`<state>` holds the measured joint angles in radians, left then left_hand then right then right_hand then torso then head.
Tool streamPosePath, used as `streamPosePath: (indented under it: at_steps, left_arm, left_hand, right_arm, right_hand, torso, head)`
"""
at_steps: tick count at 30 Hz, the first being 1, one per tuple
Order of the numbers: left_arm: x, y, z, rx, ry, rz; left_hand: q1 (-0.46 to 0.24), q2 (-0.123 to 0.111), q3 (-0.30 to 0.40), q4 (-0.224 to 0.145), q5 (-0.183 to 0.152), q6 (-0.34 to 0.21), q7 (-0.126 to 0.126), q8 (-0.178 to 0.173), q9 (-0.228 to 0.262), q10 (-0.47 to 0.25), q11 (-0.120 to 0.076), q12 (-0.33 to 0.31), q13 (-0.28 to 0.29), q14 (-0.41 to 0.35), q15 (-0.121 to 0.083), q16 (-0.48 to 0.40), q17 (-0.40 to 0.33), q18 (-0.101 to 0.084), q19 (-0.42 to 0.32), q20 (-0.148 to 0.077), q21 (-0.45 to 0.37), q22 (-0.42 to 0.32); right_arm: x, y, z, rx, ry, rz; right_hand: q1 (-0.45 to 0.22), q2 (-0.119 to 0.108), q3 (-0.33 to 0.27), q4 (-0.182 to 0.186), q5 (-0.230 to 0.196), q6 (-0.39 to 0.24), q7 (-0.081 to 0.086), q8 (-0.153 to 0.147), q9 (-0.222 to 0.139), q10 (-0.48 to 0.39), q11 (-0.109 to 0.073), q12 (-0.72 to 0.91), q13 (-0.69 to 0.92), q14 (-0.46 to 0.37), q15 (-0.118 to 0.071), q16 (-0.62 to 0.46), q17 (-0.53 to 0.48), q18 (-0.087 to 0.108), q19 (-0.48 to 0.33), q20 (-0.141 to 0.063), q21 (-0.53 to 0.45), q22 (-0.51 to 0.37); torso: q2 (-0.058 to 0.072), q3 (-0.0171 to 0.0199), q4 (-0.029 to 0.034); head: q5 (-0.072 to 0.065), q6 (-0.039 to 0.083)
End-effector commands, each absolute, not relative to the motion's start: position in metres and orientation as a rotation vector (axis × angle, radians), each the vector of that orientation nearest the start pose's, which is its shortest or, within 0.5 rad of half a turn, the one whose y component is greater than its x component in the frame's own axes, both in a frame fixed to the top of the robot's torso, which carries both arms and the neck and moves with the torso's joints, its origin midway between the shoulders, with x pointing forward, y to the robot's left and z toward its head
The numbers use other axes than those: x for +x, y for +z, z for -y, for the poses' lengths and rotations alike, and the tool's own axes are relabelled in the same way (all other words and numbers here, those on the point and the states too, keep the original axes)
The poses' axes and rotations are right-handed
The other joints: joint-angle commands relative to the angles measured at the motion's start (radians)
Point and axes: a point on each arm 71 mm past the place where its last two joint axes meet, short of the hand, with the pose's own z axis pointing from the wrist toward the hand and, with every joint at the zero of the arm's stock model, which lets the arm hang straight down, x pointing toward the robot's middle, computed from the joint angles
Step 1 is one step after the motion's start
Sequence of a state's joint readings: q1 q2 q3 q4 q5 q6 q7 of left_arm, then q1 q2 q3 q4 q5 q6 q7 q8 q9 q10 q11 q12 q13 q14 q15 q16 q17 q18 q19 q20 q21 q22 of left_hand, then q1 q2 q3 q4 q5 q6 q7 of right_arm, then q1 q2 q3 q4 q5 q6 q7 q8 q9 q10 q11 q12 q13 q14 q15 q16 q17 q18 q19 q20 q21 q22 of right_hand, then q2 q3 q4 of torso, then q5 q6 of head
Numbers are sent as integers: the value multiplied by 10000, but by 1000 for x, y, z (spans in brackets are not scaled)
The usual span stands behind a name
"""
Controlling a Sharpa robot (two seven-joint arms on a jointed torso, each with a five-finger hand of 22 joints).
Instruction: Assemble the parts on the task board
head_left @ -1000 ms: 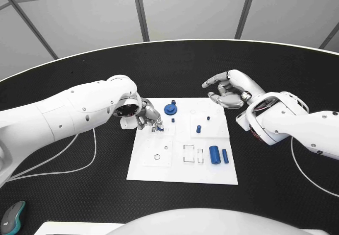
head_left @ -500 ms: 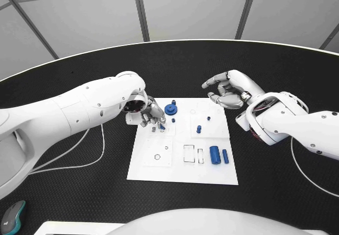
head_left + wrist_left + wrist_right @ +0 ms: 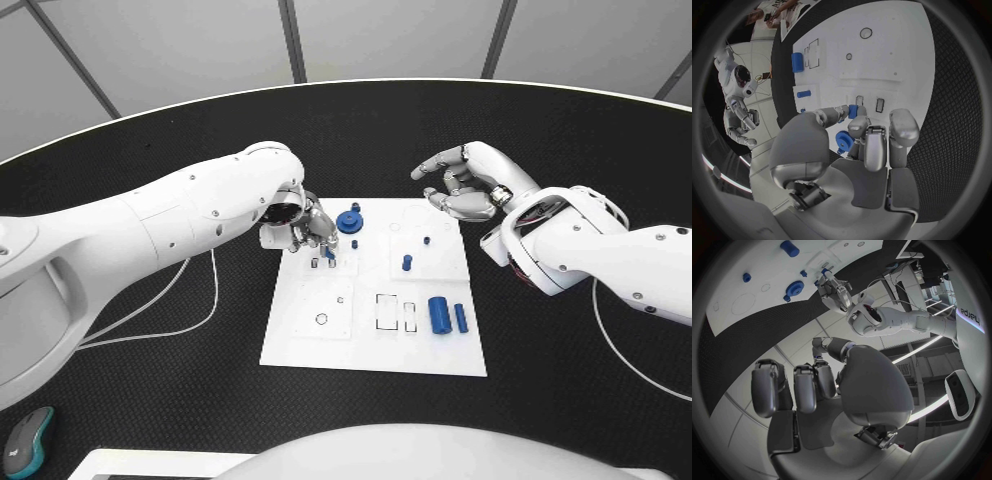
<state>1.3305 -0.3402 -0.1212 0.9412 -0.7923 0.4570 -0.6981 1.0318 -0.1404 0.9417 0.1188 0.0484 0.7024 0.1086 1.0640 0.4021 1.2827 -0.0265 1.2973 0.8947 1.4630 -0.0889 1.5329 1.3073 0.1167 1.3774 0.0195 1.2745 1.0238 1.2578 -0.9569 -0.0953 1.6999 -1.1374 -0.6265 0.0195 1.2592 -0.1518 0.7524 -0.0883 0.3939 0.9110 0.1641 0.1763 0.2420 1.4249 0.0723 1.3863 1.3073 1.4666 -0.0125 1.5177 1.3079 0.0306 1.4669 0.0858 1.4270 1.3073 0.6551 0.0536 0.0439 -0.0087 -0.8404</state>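
The white task board [image 3: 325,345] lies mid-table. My left hand [image 3: 307,230] hovers over its far left part and pinches a small blue piece [image 3: 329,253] between the fingertips [image 3: 859,123], just above two narrow slots [image 3: 879,104]. The same piece [image 3: 852,111] sits close to the blue gear [image 3: 348,223], which stands on the board right beside the hand. My right hand [image 3: 464,186] hangs past the board's far right corner with loosely bent, spread fingers and nothing in them. A thick blue cylinder [image 3: 437,315] and a thinner one [image 3: 460,318] lie at the board's right side.
Small blue pegs [image 3: 407,263] stand in the board's right half, near rectangular cut-outs [image 3: 385,312] and a ring mark [image 3: 320,321]. A white cable [image 3: 173,330] loops on the black table left of the board. A teal object [image 3: 22,445] lies at the near left edge.
My left arm has shifted only slightly, keeping the pinched blue piece close to the gear. The right hand has stayed where it was.
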Motion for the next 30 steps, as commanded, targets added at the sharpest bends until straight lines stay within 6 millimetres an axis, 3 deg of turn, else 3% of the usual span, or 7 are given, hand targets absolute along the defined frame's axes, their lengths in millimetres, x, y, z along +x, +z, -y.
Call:
streamPosePath:
  at_steps: [1, 14, 30]
  left_arm:
    - [556, -223, -125, -2295, -1871, -26551]
    - [557, -224, -122, -2036, -1701, -26794]
    - [556, -226, -120, -1763, -1587, -26965]
  left_hand:
    - [336, 379, -19, -43, 22, 721, -692, 30, 16, 37, -57, 34, -6, 854, -11, 33, 1705, -96, 7, 5, 24, 14]
    - [430, 365, -56, -181, 24, 699, -696, 28, 25, 47, -64, 52, 50, 862, -18, 48, 1740, -100, 17, -1, 37, 36]
    - [489, 362, -67, -268, 25, 695, -698, 26, 30, 61, -67, 67, 93, 869, -20, 60, 1768, -107, 29, -4, 54, 68]
  right_arm:
    - [455, -146, 211, 1489, 8865, -14271]
    - [455, -146, 210, 1482, 8885, -14281]
    - [455, -146, 209, 1470, 8912, -14284]
  right_hand:
    - [19, -70, 20, -27, 41, 62, 24, -40, -13, -17, 10, -26, 819, 782, 60, -41, 1516, 100, 402, 65, -56, 1400]
    - [31, -79, 39, -56, 39, 71, 23, -46, -17, -20, 9, -32, 813, 782, 57, -42, 1514, 100, 401, 64, -57, 1400]
    - [31, -79, 39, -56, 39, 71, 23, -46, -17, -20, 9, -32, 813, 782, 57, -42, 1514, 100, 401, 64, -57, 1400]
  torso:
    - [4, -3, -4]
    - [-4, 10, 5]
    - [-5, 1, 3]
  head:
    - [17, -5]
    - [11, -51]
    - [15, -97]
